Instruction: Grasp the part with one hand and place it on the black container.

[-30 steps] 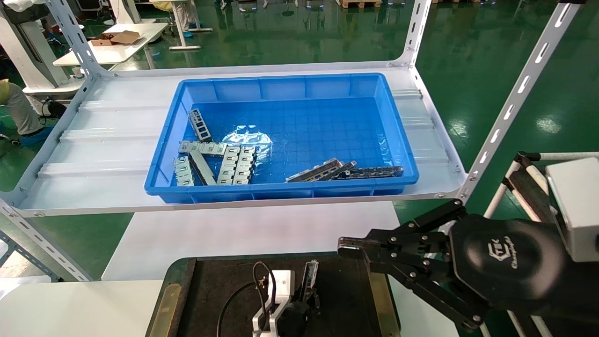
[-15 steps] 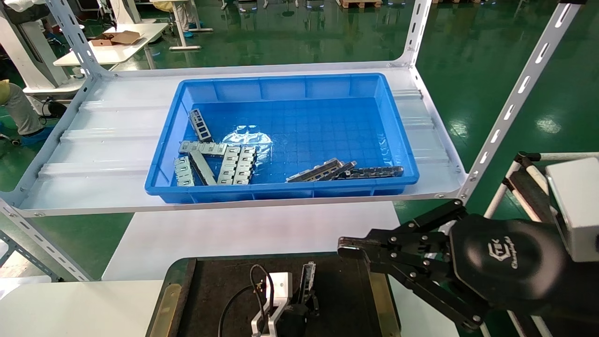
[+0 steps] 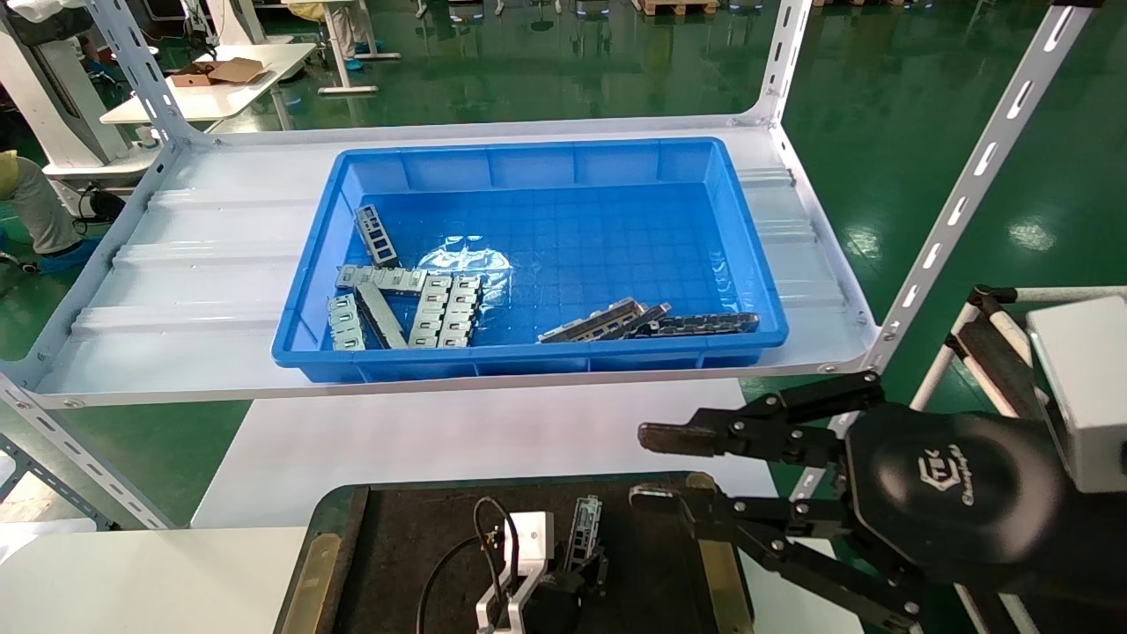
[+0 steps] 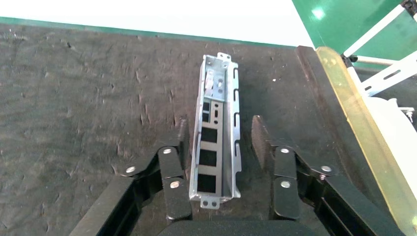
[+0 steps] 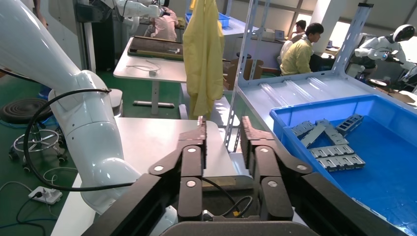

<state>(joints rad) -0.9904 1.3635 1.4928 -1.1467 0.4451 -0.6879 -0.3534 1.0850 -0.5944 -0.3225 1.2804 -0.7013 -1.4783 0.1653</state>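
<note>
At the head view's bottom centre, the left end effector (image 4: 219,140) sits low over the black container (image 3: 643,563), fingers spread beside the part (image 4: 218,147) lying flat between them. The right end effector (image 3: 656,467) hovers lower right, fingers parted.

Factory floor or robotics workshop, not a home or office. Glossy green epoxy floor (image 3: 924,114) with light reflections. Slotted-angle steel rack (image 3: 977,176) carrying a blue plastic bin (image 3: 546,255) of stamped metal parts (image 3: 440,308). White worktables (image 3: 220,88) behind, one with an open cardboard box (image 3: 216,72). Right wrist view adds workers in yellow tops (image 5: 307,49), a yellow coat (image 5: 204,54) hung up, another white robot (image 5: 388,46), cables and a power strip (image 5: 39,194) on the floor.
</note>
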